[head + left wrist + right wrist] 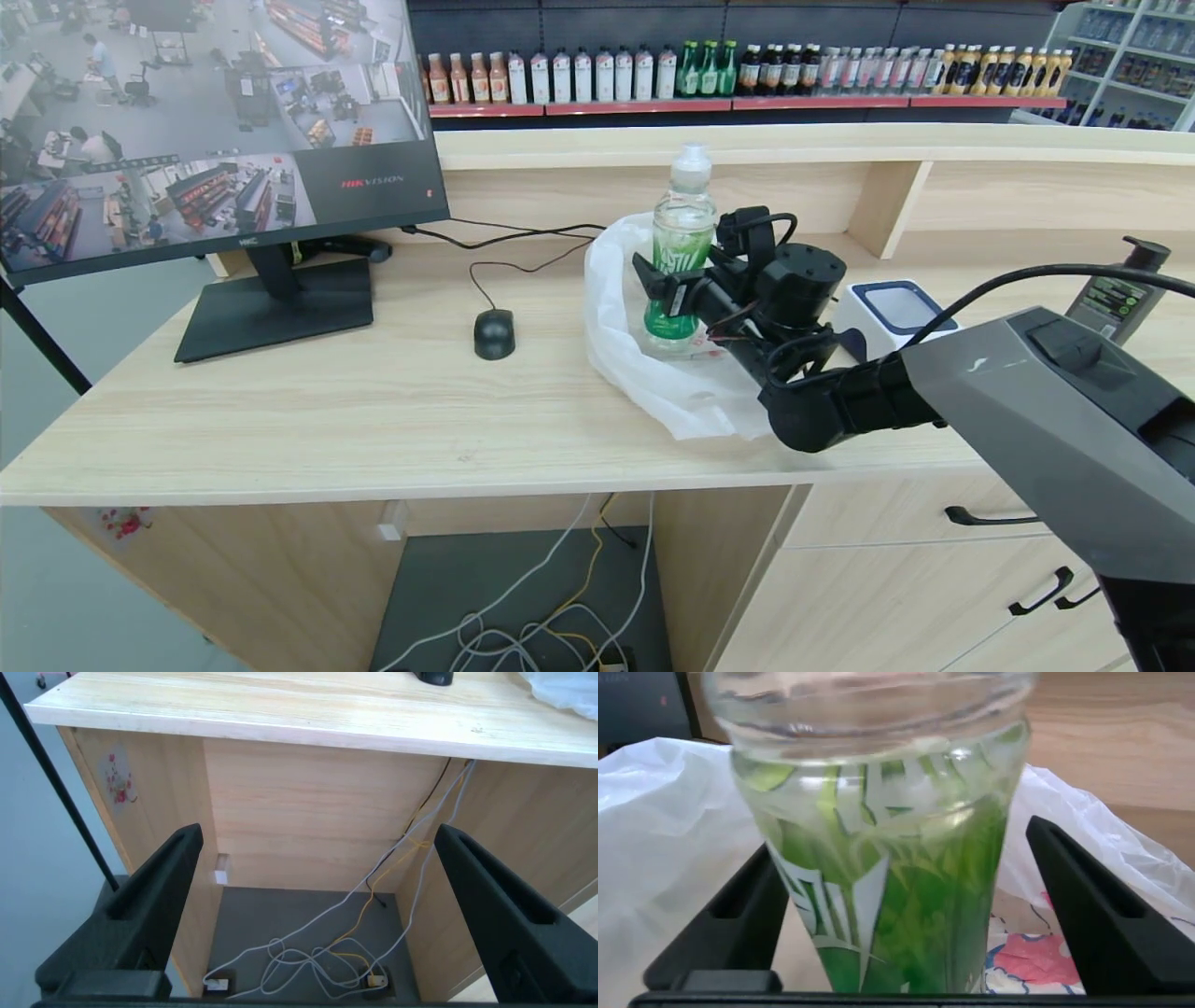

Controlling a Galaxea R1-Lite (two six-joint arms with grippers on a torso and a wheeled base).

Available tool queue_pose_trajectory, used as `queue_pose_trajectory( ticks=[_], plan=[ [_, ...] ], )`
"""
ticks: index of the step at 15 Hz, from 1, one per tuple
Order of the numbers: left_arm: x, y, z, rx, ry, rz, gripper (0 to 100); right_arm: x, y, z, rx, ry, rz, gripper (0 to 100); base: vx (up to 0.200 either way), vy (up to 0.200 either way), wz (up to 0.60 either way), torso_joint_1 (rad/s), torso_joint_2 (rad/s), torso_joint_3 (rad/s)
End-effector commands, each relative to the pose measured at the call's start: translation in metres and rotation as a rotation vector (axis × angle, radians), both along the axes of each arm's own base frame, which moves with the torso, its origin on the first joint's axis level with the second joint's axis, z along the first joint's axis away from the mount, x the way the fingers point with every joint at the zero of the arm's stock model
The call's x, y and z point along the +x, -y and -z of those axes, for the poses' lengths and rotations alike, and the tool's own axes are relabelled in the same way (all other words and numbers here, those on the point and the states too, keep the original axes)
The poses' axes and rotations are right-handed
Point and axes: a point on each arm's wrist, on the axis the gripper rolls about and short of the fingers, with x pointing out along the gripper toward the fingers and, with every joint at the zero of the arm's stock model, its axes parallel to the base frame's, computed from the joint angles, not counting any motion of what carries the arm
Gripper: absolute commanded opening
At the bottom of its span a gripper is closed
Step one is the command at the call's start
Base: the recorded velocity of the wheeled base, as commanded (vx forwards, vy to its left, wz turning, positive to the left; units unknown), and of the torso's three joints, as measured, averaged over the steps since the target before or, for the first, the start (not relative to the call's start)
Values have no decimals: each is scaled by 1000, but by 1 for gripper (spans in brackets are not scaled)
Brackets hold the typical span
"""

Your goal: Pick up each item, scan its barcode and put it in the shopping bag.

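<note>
the green-labelled bottle (681, 252) stands upright in the middle of the white shopping bag (625, 355), whose plastic lies crumpled around its base on the worktop (373, 411). the right pincer (667, 289) sits over the bag with its fingers (1083, 915) spread on either side of the bottle, released, a gap showing on each side. the square scanner (896, 313) stands just beside the bag on the robot's right; the mouse (494, 333) lies near the bag on the left, the monitor (205, 131) farther that way. the left pincer (318, 835) hangs released just off the worktop's front edge, well apart from the bag, facing the cables (327, 952) under the worktop.
</note>
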Motion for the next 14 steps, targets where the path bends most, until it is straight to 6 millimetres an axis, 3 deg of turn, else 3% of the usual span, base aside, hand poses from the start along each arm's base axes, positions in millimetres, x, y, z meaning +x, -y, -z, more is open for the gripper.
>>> queue_pose_trajectory(
  ticks=[1,8,14],
  plan=[
    [0,0,0,-1,0,-1,100,-1,1,-4,3,9,0,100,0,0,0,0,0,0],
    [0,0,0,-1,0,-1,100,-10,4,-17,13,31,-8,100,0,0,0,0,0,0],
    [0,0,0,-1,0,-1,100,-57,27,-45,36,20,-39,100,0,0,0,0,0,0]
  ],
)
